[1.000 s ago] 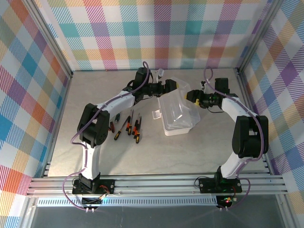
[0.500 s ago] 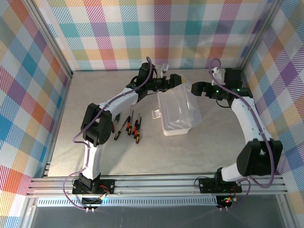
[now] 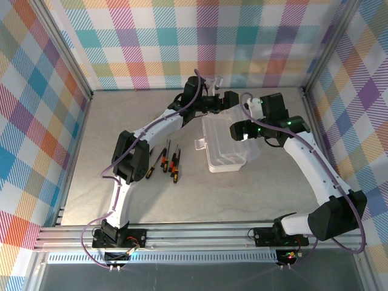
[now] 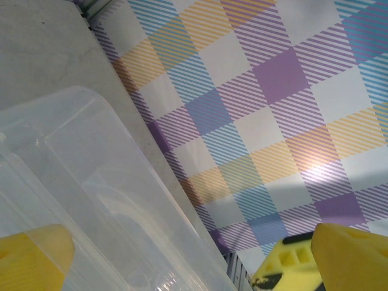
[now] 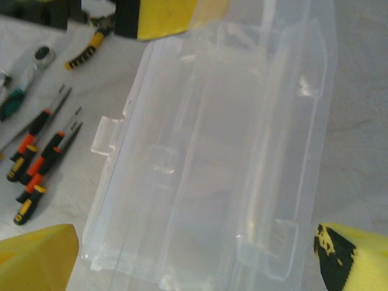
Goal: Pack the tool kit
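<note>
Plastic this thin and clear marks the box [image 3: 225, 151] as light, a little flexible and slick. It would probably skate on the table [image 3: 182, 203] if pushed from one side, and its walls would bow under a hard pinch. It sits at mid-table, just right of the row of screwdrivers [image 3: 165, 162]. Its long axis runs from the far wall towards the arms' bases, leaning slightly. The latch tab [image 3: 199, 145] juts from the long left side towards the screwdrivers, so the hinge is probably along the right side. The lid [image 5: 200, 151] seems to stand open, leaning out past the base's right side, though the see-through plastic leaves that unsure. The stiffest places to take hold look like the latch tab and the base's rim beside it, with the other arm steadying the far end. The left gripper [image 3: 230, 100] hangs at the box's far end, jaws spread wide with nothing between them. The right gripper [image 3: 237, 130] hovers over the box's right half, equally wide and empty. The pliers [image 5: 90, 48] lie on the table beyond the screwdrivers, apart from the box.
</note>
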`<state>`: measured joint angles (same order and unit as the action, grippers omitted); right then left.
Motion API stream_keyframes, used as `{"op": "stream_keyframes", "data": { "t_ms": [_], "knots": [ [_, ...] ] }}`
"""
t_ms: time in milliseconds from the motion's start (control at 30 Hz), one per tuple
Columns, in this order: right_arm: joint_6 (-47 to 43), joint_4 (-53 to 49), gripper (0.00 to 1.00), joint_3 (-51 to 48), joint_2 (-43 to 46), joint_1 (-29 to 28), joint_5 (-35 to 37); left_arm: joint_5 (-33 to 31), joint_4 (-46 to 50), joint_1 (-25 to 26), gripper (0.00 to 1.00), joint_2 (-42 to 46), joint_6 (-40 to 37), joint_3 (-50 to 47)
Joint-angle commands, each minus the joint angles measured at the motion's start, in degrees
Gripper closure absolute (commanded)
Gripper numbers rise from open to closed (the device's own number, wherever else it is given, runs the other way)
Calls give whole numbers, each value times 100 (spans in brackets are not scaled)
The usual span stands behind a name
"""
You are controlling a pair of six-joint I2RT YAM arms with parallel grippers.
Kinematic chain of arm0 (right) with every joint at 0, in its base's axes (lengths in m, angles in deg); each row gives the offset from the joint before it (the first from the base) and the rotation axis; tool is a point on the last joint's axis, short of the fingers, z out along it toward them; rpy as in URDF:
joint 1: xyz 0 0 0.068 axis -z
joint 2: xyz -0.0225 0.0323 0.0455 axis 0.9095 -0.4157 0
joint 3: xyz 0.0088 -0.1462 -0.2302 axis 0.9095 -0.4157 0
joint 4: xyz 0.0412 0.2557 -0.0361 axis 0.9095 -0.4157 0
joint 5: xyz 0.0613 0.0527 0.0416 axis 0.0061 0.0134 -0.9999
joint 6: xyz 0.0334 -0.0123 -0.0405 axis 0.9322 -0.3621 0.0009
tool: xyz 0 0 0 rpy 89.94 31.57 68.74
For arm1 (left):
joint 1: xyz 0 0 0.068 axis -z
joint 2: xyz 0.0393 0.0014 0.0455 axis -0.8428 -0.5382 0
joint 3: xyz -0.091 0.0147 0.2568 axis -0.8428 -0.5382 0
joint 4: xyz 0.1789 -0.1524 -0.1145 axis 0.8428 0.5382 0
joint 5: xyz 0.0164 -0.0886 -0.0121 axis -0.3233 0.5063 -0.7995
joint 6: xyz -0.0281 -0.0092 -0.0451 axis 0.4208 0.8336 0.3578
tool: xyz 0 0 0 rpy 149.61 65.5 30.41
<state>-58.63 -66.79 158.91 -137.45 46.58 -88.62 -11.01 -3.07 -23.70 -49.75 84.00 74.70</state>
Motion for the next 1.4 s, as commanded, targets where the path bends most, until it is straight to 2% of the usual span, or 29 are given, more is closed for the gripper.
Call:
{"op": "stream_keyframes", "data": {
  "t_ms": [0, 333, 500, 633, 733, 933, 1033, 1233, 1367],
  "knots": [
    [-225, -382, 1, 149, -45, -195, 825, 106, -12, 72, 0, -22, 7, 255],
    [-160, -360, 0, 82, -406, -505, 1302, 122, 71, 89, 0, -15, -45, 339],
    [-49, -266, 11, 83, -393, -505, 1347, 37, 529, 73, 0, 96, -425, 345],
    [28, -259, 20, 96, -354, -501, 1329, -580, 1509, -51, 0, 494, -1247, 253],
    [85, -279, 23, 101, -326, -501, 1345, -1057, 2136, -236, 0, 887, -1696, 97],
    [126, -349, 24, 158, -296, -505, 1444, -2397, 3386, -470, 1, 1868, -2559, -752],
    [143, -400, 24, 196, -273, -505, 1474, -2740, 3558, -534, 1, 2227, -2636, -1578],
    [170, -387, 24, 191, -246, -505, 1436, -2618, 3269, -548, 0, 2009, -2427, -2667],
    [200, -436, 25, 214, -285, -503, 1409, -2453, 2960, -504, 0, 1673, -2356, -2756]
  ]
}}
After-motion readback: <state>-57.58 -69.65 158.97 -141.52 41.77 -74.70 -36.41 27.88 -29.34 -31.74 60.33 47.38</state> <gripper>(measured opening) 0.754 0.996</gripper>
